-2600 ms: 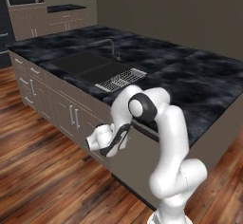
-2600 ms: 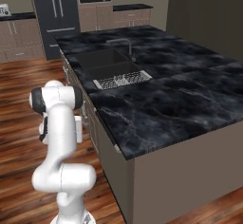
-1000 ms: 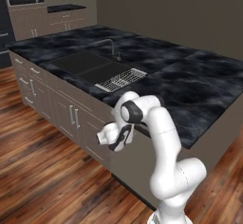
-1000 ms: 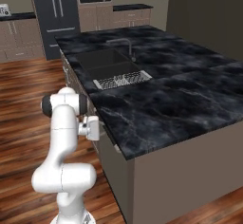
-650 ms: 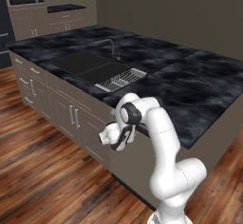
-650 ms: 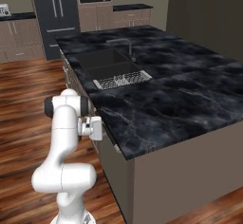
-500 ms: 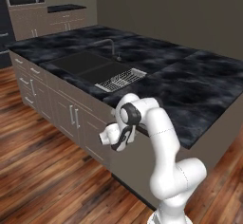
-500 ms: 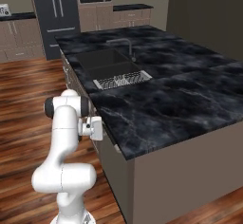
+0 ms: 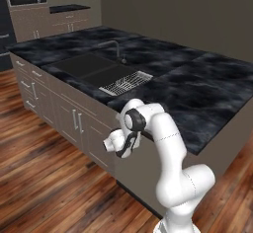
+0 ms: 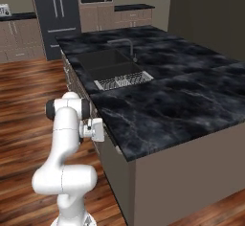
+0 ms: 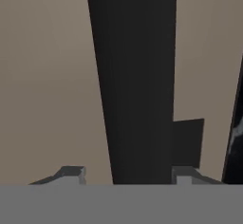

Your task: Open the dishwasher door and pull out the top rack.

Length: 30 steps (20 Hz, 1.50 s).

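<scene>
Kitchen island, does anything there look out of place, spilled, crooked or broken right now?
Nothing stands out. The dark marble counter looks clean, the white dish drainer sits square beside the sink, and the cabinet doors are shut. The gripper is up against the dishwasher door, its jaws either side of the dark bar handle.

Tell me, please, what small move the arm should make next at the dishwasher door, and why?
Probably finish closing the end effector on the dark handle. In the hand view the bar runs between the two fingertips, close against the door, which looks still shut. Once the grip is firm, pulling can begin.
</scene>
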{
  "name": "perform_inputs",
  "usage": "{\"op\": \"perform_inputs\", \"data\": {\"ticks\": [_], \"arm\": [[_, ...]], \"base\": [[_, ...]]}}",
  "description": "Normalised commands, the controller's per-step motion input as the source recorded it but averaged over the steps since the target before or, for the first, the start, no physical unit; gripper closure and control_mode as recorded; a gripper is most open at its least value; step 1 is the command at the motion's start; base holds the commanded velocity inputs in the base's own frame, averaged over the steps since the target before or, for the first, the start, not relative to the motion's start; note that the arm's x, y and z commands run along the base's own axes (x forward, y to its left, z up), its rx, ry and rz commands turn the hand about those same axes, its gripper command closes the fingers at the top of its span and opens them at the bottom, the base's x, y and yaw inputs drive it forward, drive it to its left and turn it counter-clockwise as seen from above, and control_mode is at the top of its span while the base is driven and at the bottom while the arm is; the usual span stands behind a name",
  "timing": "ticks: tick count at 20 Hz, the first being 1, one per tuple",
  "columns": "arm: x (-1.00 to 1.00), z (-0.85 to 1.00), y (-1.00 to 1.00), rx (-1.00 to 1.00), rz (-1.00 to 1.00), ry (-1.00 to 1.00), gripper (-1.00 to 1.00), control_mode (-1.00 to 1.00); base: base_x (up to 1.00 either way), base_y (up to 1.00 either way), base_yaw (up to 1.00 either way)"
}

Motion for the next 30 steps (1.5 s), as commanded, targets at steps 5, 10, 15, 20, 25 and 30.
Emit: {"op": "perform_inputs", "data": {"ticks": [5, 10, 15, 20, 25, 30], "arm": [[-0.17, -0.14, 0.19, -0.03, 0.0, -0.06, 1.0, -1.0], [-0.55, -0.11, 0.6, -0.03, 0.0, -0.04, 1.0, -1.0], [-0.7, -0.12, 0.77, -0.01, 0.0, -0.01, 1.0, -1.0], [-0.65, -0.15, 0.68, 0.0, 0.0, 0.0, 1.0, -1.0], [-0.57, -0.16, 0.64, 0.0, 0.0, 0.0, 1.0, -1.0], [-0.58, -0.17, 0.61, 0.0, 0.0, 0.0, 1.0, -1.0]], "base": [[0.0, 0.0, 0.0], [0.0, 0.0, 0.0], [0.0, 0.0, 0.0], [0.0, 0.0, 0.0], [0.0, 0.0, 0.0], [0.0, 0.0, 0.0]]}}
